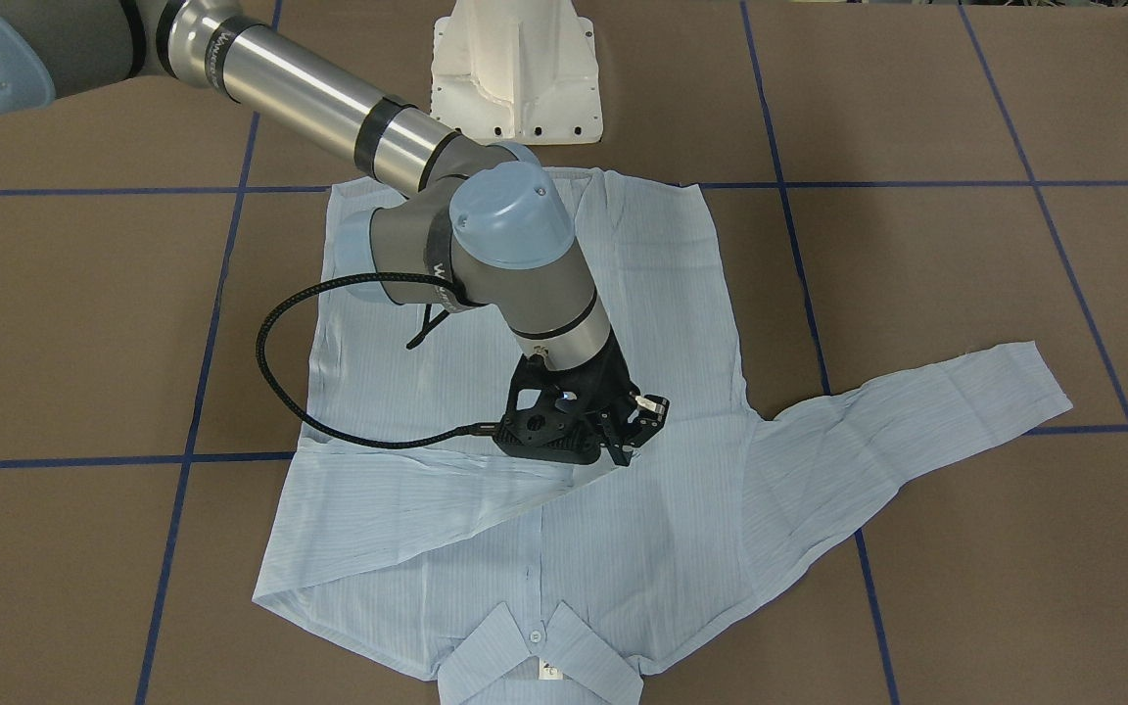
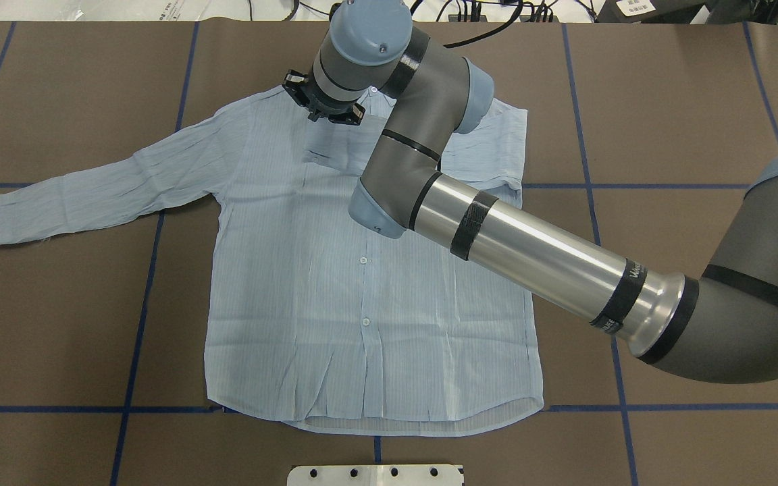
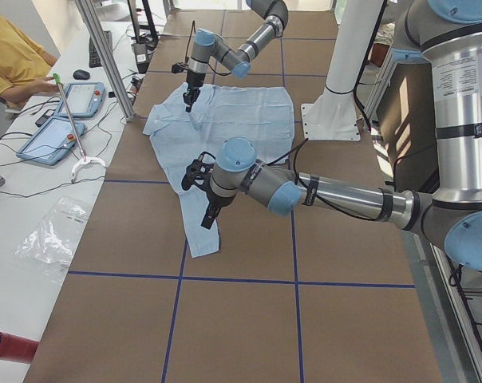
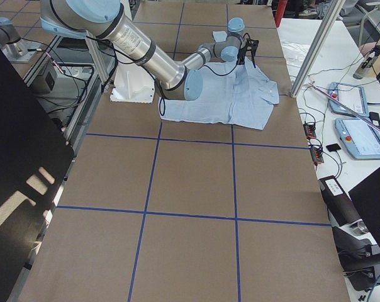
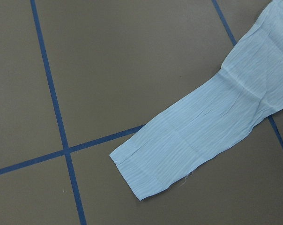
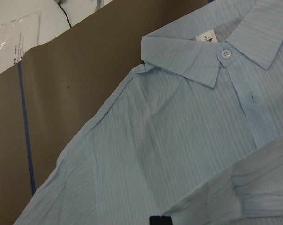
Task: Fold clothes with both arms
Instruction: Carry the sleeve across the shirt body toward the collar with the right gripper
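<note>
Bag: a clear plastic bag (image 3: 53,235) lies flat on the white side desk (image 3: 17,263); what it holds cannot be made out.
Shirt: the light-blue striped shirt (image 2: 308,283) lies front up and buttoned in the middle of the desk (image 2: 666,135). Its hem is toward the robot and its collar (image 1: 535,656) is toward the far edge.
Sleeves: one sleeve (image 1: 407,490) is folded across the chest. The other sleeve (image 2: 92,189) stretches out flat to the robot's left, its cuff (image 5: 146,173) lying over a tape line.
Right arm: the right arm (image 2: 537,250) reaches across the shirt's body to the chest, just short of the collar.
Right hand: the right hand (image 1: 638,428) sits low over the end of the folded sleeve. Its jaws are shut and nothing shows between them.
Left arm: the left arm (image 3: 345,195) stretches out over the desk toward the flat sleeve.
Left hand: the left hand (image 3: 209,217) hangs over bare desk beside the outstretched sleeve. I cannot tell how far apart its jaws are (its own camera shows only cloth and desk).
Desk: it has a brown covering marked into large squares by blue tape lines (image 2: 58,409). A white pedestal (image 1: 515,78) stands at the robot's side, near the hem.
Room: a person in a yellow top (image 3: 9,56) sits at the side desk, where two teach pendants (image 3: 49,137) lie among cables. A red cylinder (image 3: 5,345) lies at that desk's near end.
</note>
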You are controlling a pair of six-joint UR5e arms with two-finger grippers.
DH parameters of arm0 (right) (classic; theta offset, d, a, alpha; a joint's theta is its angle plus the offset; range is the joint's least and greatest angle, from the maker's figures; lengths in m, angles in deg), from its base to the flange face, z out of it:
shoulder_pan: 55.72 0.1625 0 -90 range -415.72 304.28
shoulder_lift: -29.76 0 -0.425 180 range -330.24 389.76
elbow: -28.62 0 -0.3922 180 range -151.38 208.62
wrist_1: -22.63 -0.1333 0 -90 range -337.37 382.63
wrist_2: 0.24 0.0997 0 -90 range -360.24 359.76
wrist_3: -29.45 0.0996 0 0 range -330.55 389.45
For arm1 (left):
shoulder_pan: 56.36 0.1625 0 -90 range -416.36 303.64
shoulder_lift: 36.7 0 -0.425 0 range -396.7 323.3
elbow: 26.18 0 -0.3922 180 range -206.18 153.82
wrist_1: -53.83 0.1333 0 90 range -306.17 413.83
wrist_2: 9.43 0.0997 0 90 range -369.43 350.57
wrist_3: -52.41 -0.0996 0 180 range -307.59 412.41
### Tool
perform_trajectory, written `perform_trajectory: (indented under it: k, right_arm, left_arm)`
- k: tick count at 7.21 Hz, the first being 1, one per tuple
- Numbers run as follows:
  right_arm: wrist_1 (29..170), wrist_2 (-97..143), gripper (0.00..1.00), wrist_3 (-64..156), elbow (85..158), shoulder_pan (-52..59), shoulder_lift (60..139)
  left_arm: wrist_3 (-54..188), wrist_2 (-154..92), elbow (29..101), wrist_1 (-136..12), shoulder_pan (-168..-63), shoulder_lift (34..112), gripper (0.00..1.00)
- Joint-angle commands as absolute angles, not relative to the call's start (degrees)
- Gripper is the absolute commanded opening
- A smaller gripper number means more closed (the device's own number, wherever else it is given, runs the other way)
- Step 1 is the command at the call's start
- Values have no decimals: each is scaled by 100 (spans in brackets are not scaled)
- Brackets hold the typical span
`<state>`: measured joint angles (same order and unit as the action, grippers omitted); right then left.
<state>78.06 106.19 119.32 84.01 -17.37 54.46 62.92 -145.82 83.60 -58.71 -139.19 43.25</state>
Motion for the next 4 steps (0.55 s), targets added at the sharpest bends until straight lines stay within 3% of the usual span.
perform_trajectory:
  k: [1, 2, 3, 4]
  right_arm:
    - [7739, 10426, 0, 11937, 8302, -1854, 5376]
    - [7730, 10304, 3, 11937, 8293, -1933, 5376]
    - [7730, 10268, 82, 11937, 8285, -2003, 5376]
    - [7730, 10215, 88, 11937, 8285, -2065, 5367]
  left_arm:
    - [6313, -14575, 8377, -5867, -13915, 4310, 100]
    - [6313, -14575, 8377, -5867, -13915, 4310, 100]
    - [6313, -14566, 8360, -5867, -13915, 4302, 100]
    - [6305, -14557, 8290, -5858, -13889, 4302, 100]
